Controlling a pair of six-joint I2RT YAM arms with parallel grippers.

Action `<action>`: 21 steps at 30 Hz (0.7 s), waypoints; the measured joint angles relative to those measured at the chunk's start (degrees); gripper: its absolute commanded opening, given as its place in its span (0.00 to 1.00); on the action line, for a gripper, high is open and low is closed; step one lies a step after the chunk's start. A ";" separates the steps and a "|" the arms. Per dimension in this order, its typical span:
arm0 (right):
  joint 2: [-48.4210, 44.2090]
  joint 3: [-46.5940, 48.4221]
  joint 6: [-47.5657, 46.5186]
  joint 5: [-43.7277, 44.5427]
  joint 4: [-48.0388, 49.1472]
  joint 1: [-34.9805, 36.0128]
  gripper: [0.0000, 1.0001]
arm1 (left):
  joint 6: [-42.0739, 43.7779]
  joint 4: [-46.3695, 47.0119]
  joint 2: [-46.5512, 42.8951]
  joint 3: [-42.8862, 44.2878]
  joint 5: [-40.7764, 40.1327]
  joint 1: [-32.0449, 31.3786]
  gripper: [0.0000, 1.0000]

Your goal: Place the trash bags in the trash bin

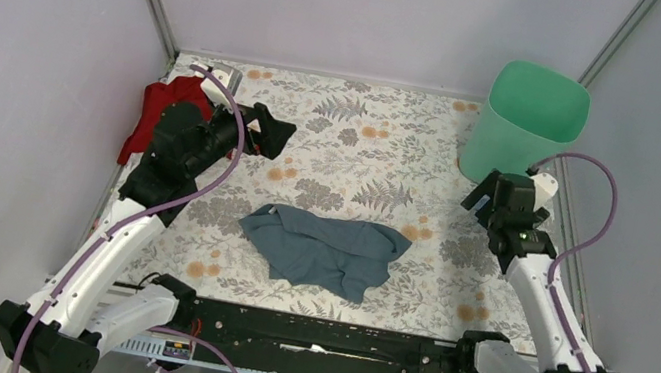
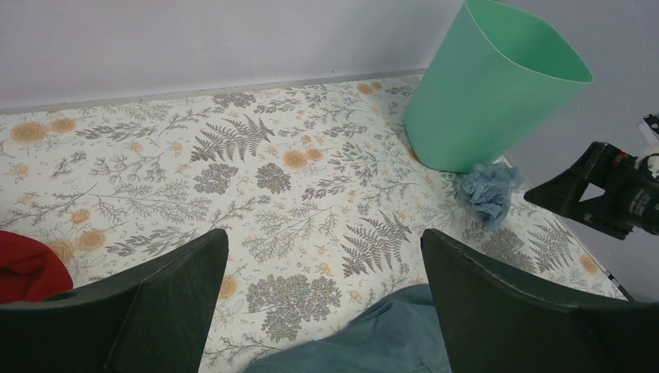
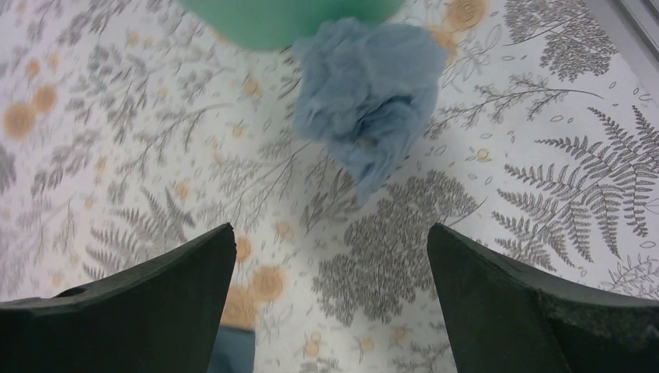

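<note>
Spreading between grey walls (image 1: 26, 44), fern-print tablecloth (image 1: 364, 142), trash bin (image 1: 530, 119)

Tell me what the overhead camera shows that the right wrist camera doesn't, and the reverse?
Only overhead: the crumpled red cloth at the far left and the left gripper. Only the right wrist: the whole of the crumpled pale-blue plastic trash bag by the bin's foot. Both: the mint-green plastic trash bin, the flower-printed table, a grey-blue cloth and the open right gripper.
</note>
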 measured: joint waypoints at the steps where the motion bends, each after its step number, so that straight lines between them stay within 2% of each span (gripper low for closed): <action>1: 1.29 0.04 0.44 -0.59 1.29 -2.01 1.00 | -0.02 0.02 0.00 0.00 0.00 0.00 0.99; 7: 12.28 0.09 1.68 -1.79 8.09 -8.44 0.99 | -0.02 0.02 0.00 0.00 0.00 0.00 0.99; 16: 16.81 -2.78 1.60 -2.21 22.93 -12.90 0.92 | -0.70 0.02 0.02 0.00 0.85 0.00 0.99; 19: 19.98 -2.86 1.16 -2.19 27.08 -13.33 0.78 | -1.07 0.02 0.02 0.02 1.51 0.00 0.99; 21: 22.14 -2.86 0.50 -2.43 28.96 -13.60 0.62 | -1.16 0.02 0.02 0.02 1.84 0.00 0.99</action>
